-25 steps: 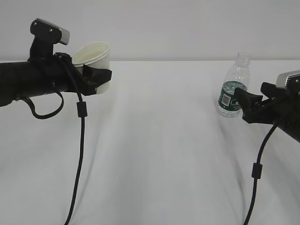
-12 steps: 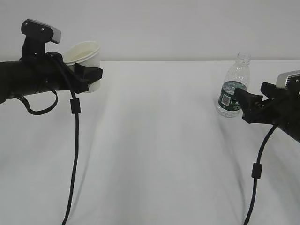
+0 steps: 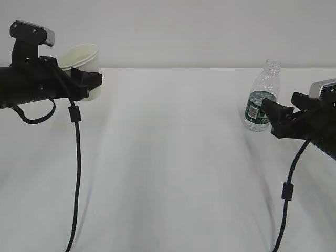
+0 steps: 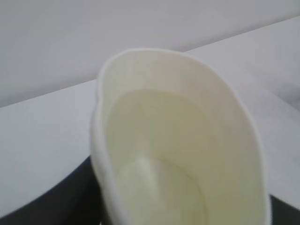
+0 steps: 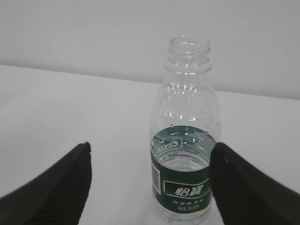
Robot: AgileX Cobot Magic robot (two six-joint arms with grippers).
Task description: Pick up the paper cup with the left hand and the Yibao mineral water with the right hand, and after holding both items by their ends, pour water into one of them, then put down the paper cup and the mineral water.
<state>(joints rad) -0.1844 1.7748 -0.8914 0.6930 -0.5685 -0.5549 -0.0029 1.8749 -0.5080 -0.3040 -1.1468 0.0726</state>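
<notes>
Two black arms reach in from the sides of the frame over a white table [image 3: 173, 173]. At the upper left, the left hand [image 3: 86, 84] has its fingers clamped around the paper cup [image 3: 81, 60], which is lifted off the table and leans so that its mouth faces up and toward the left edge of the frame. The cup's white rim looks squeezed out of round in the left wrist view, where the paper cup [image 4: 178, 150] fills most of the frame and shows a cream inside; I cannot tell whether there is any water in it. A grey camera box [image 3: 32, 32] sits on top of that arm, and a black cable [image 3: 75, 173] hangs down from it to the bottom edge of the frame.

At the right, the water bottle [image 3: 261, 100] stands upright on the table, uncapped, with a dark green label around its lower half and some water in the bottom. The right hand [image 3: 278, 118] is level with the label, its fingers spread wide. In the right wrist view the water bottle [image 5: 186, 140] stands between the two dark fingertips [image 5: 61, 183]; the left one has clear table between it and the bottle, while the right one lies just beside the label, and I cannot tell whether it touches. Another cable [image 3: 286, 199] dangles from this arm at the lower right.
</notes>
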